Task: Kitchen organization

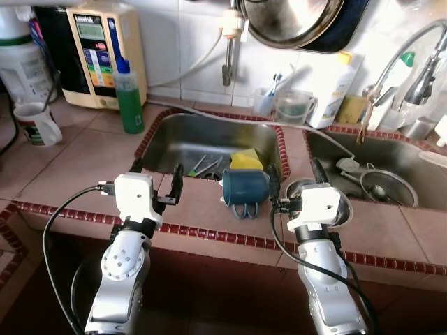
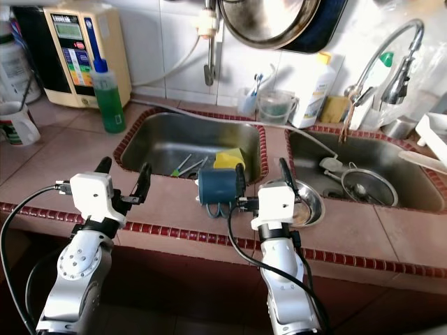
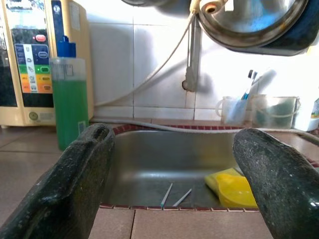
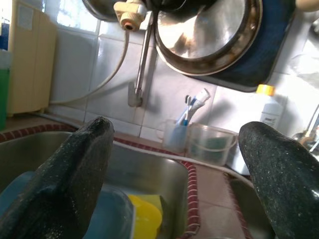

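Observation:
A dark blue mug lies on its side on the tiled ledge in front of the left sink. My right gripper is open just to the mug's right, its left finger close beside the mug; the mug is not between the fingers. My left gripper is open over the ledge, left of the mug, holding nothing. A yellow sponge and a few thin utensils lie in the left sink. A steel bowl rests on the ledge under the right gripper.
A green soap bottle, a beige water machine and a white mug stand at the left. A toothbrush cup, clear cup and white bottle line the back. The right sink holds a strainer; a pan hangs above.

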`<state>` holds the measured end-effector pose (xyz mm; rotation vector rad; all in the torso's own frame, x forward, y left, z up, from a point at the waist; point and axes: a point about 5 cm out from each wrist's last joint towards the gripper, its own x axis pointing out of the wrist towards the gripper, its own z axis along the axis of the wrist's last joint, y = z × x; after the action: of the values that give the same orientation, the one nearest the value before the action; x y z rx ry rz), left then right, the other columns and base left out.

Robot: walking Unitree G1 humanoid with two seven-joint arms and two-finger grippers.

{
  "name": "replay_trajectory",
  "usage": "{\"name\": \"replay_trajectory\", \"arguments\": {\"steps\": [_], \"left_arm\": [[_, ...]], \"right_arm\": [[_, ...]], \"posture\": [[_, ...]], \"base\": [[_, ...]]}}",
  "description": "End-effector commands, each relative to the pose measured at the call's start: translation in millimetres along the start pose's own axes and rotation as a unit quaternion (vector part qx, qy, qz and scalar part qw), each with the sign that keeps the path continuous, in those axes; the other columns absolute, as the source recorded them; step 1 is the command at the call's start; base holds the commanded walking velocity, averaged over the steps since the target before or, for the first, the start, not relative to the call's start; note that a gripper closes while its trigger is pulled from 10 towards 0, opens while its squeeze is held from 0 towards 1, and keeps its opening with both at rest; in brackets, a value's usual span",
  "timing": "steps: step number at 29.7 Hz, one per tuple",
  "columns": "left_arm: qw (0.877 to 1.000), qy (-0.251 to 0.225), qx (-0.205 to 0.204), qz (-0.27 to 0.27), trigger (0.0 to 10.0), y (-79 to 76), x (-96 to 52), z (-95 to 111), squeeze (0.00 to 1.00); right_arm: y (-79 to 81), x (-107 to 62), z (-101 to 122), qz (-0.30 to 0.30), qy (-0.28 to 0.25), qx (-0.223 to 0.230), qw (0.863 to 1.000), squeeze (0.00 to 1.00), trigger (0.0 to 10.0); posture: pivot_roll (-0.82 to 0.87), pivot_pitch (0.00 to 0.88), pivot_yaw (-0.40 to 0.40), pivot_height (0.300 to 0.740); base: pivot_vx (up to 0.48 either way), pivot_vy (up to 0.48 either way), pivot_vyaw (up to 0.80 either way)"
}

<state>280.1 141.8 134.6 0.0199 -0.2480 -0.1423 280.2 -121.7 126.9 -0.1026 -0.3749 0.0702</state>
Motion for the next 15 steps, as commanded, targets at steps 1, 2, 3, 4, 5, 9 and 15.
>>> {"name": "replay_trajectory", "arguments": {"steps": [1,2,3,4,5,9,15], "left_arm": [[1.0,-0.005,0.003,-0.01,10.0,-1.4,0.8,3.6,0.0],[1.0,-0.004,0.004,-0.011,10.0,-1.4,0.5,3.3,0.0],[1.0,-0.003,0.003,-0.016,10.0,-2.1,0.1,2.9,0.0],[1.0,-0.001,0.002,-0.024,10.0,-3.6,-0.7,2.2,0.0],[0.999,0.001,0.0,-0.034,10.0,-5.5,-1.7,1.6,0.0],[0.998,0.009,-0.002,-0.068,10.0,-12.4,-5.7,-0.4,0.0],[0.996,0.017,0.014,-0.092,10.0,-16.2,-10.0,-4.2,0.0]], "right_arm": [[-3.2,0.3,0.4,-0.003,0.0,-0.005,1.0,0.0,10.0],[-3.0,0.2,0.3,-0.003,0.0,-0.004,1.0,0.0,10.0],[-2.9,0.0,0.2,-0.003,0.0,-0.005,1.0,0.0,10.0],[-2.9,0.0,0.1,-0.003,0.001,-0.005,1.0,0.0,10.0],[-2.7,0.0,0.0,-0.002,0.001,-0.005,1.0,0.0,10.0],[-1.9,0.1,-0.4,0.002,0.001,-0.005,1.0,0.0,10.0],[-1.3,-1.1,-3.3,0.001,0.007,-0.01,1.0,0.0,10.0]], "posture": [[-0.11,0.0,-0.046,0.74],[-0.11,0.0,-0.044,0.74],[-0.11,0.0,-0.044,0.74],[-0.11,0.0,-0.044,0.74],[-0.1,0.0,-0.045,0.74],[-0.1,0.0,-0.045,0.74],[-0.1,0.0,-0.051,0.74]], "base": [[0.0,0.0,0.0],[0.0,0.0,0.0],[0.0,0.0,0.0],[0.0,0.0,0.0],[0.0,0.0,0.0],[0.0,0.0,0.0],[0.0,0.0,0.0]]}}
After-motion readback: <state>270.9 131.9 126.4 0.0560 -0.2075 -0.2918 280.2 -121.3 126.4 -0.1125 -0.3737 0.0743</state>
